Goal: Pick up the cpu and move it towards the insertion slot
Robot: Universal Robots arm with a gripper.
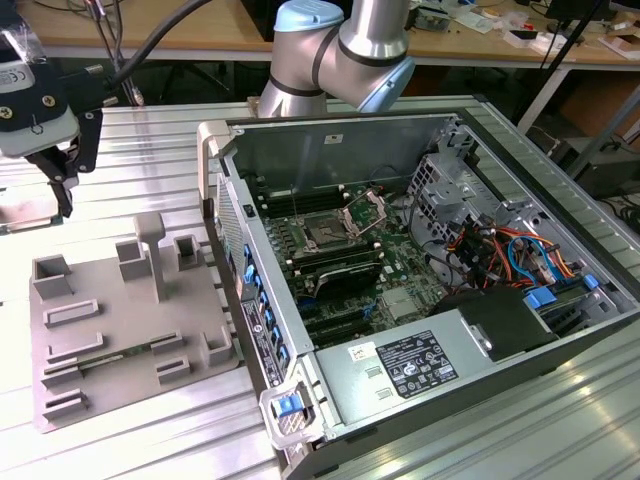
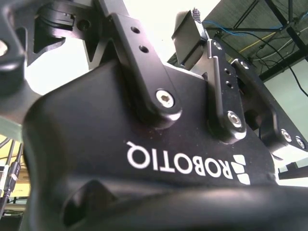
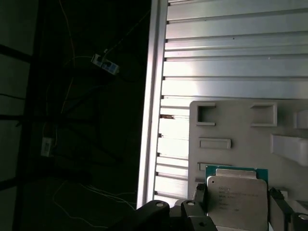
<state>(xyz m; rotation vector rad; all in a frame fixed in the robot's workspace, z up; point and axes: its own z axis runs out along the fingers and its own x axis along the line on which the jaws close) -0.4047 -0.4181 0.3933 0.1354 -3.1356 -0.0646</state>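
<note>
**Exterior view:** One Universal Robots arm (image 1: 345, 45) is reaching across an aluminium slatted table (image 1: 150, 440). Its single gripper (image 1: 62, 190) is hanging above the table, just past the far corner of the one grey plastic fixture (image 1: 110, 300), toward the exterior view's left. On the fixture's other side, toward the exterior view's right, one open computer case (image 1: 330, 140) is lying touching or nearly touching the fixture. Inside it, well apart from the fixture, the one insertion slot (image 1: 325, 233) is sitting with its dark centre exposed and its hinged bracket (image 1: 366, 208) standing up.

**Second wrist view:** The gripper's black body is showing close up, with one finger pad (image 2: 190, 33) jutting past the linkages. Whether the tool is closed cannot be told from here.

**First wrist view:** The one cpu (image 3: 236, 195) is sitting between two dark fingers (image 3: 200, 197), one on each opposite edge, so the tool appears to be clenching it. The chip is hovering over the fixture's edge, silvery lid facing the camera and a thin green border showing.

**Handling:** The cpu is probably light, stiff and thin. Its smooth metal lid looks slippery, and its underside is likely fragile, so the opposite side edges are the sensible hold.
</note>
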